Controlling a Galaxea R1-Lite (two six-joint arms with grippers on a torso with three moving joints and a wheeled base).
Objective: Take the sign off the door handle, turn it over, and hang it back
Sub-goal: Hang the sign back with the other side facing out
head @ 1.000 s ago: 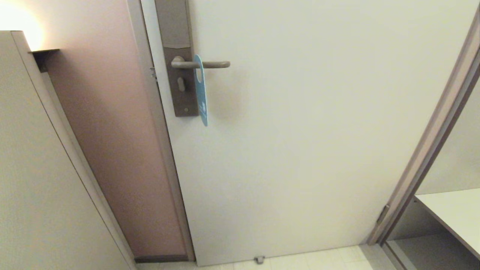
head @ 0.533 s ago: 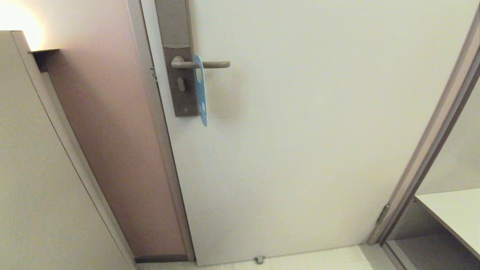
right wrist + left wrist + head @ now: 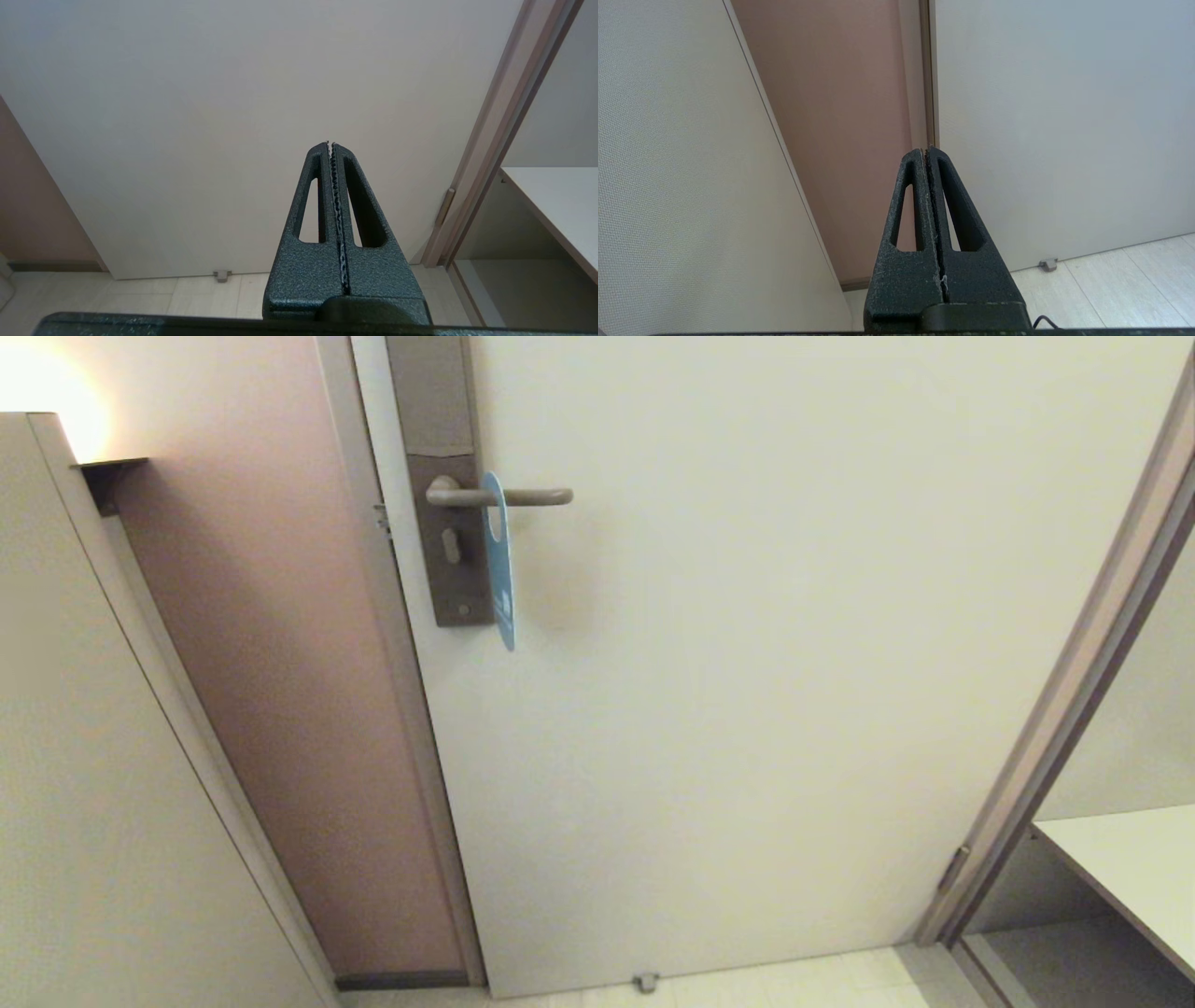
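One sign (image 3: 500,569) on show, blue, hanging edge-on from the one door handle (image 3: 504,497) in the upper left of the head view, its oval hole threaded over the lever. Pale marks near its lower end, too small to read. One tall backplate (image 3: 441,476) with one keyhole, one pale door (image 3: 766,663), one small door stop (image 3: 645,981) at the floor line. Two grippers: left gripper (image 3: 927,150) and right gripper (image 3: 331,144), each with fingers pressed together and empty, neither in the head view.
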